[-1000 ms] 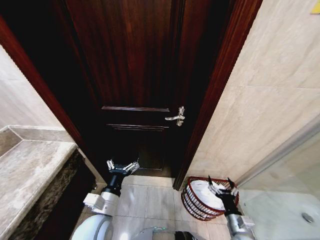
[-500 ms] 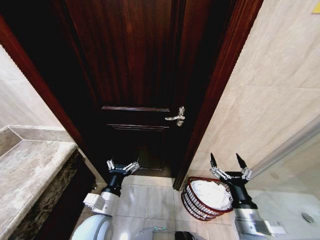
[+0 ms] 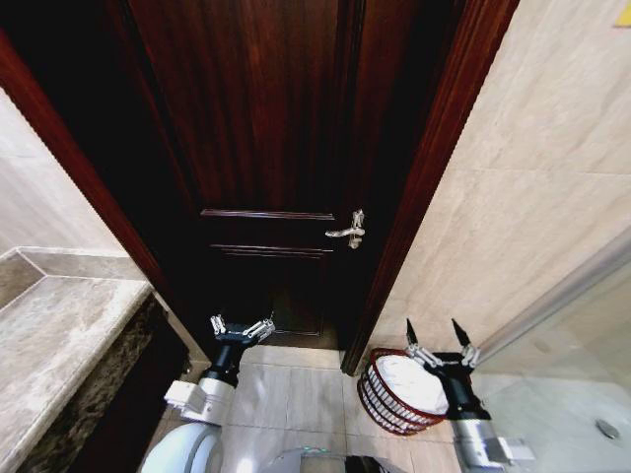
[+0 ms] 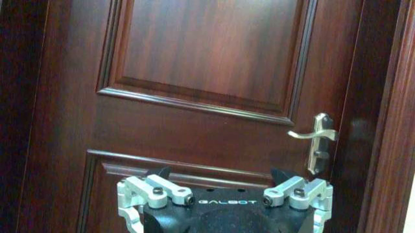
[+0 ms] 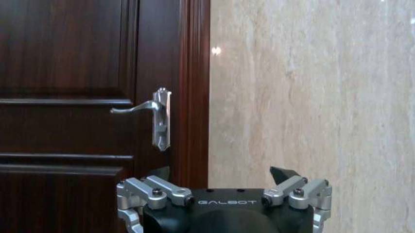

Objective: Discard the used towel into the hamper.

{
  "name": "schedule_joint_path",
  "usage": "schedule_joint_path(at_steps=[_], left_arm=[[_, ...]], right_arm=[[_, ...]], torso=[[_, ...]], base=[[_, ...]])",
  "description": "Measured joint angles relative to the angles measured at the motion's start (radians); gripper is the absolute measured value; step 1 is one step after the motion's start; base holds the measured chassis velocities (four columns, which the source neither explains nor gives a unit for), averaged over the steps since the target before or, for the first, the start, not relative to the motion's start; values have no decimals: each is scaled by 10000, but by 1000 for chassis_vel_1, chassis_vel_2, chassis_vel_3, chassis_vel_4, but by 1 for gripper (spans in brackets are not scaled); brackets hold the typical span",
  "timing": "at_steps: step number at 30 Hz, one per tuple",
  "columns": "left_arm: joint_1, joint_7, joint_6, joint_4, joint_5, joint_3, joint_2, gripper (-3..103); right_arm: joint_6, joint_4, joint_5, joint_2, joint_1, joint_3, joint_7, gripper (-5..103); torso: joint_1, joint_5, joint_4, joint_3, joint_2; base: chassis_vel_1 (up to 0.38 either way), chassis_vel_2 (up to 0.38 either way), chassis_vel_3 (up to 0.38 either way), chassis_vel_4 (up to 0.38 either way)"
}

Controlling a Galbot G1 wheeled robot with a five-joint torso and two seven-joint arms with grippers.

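Change, right gripper: the right gripper (image 3: 438, 341) has come down and toward the door since half a second ago; a second ago it was lower still, down over the basket.
Change, rest: left gripper, hamper, towel and door sit as before; camera has not shifted.
Right gripper: raised just above the hamper's (image 3: 373, 396) far rim, fingers spread wide, holding nothing. Wrist view (image 5: 221, 175) faces the door edge and the beige wall (image 5: 311, 87).
Left gripper: the left gripper (image 3: 242, 326) is parked low in front of the door (image 3: 266, 128), fingers apart, empty. Wrist view (image 4: 221, 175) looks straight at the door panels.
Hamper: on the tiled floor (image 3: 296, 394) at the foot of the door frame (image 3: 424, 177), against the wall, right of the left arm.
Towel: the white towel (image 3: 409, 379) lies inside the hamper, filling most of it.
Door handle: the silver lever handle (image 3: 348, 231) is on the door's right side, seen also from both wrists (image 4: 318, 141) (image 5: 154, 116).
Writing: "GALBOT" on each gripper body in both wrist views.
Other: stone counter (image 3: 49, 335) at the robot's left, glass panel (image 3: 572, 374) at its right.
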Motion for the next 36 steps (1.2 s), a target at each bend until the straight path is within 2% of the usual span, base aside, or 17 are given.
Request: schedule_joint_path(at_steps=[17,21,26,36], left_arm=[[0,0,0,0,0,0,1,100],[0,0,0,0,0,0,0,100],[0,0,0,0,0,0,0,100],[0,0,0,0,0,0,0,100]], right_arm=[[-469,908,336,-162,295,-71,-572,100],[-634,1063,443,-167,293,-79,-481,100],[-563,1180,457,-259,217,-241,149,100],[-829,1147,597,-412,238,-188,268,100]], torso=[[0,-1,1,0,-1],[0,0,1,0,-2],[0,-1,1,0,-1],[0,0,1,0,-1]], base=[[0,0,0,0],[0,0,0,0],[0,0,0,0],[0,0,0,0]])
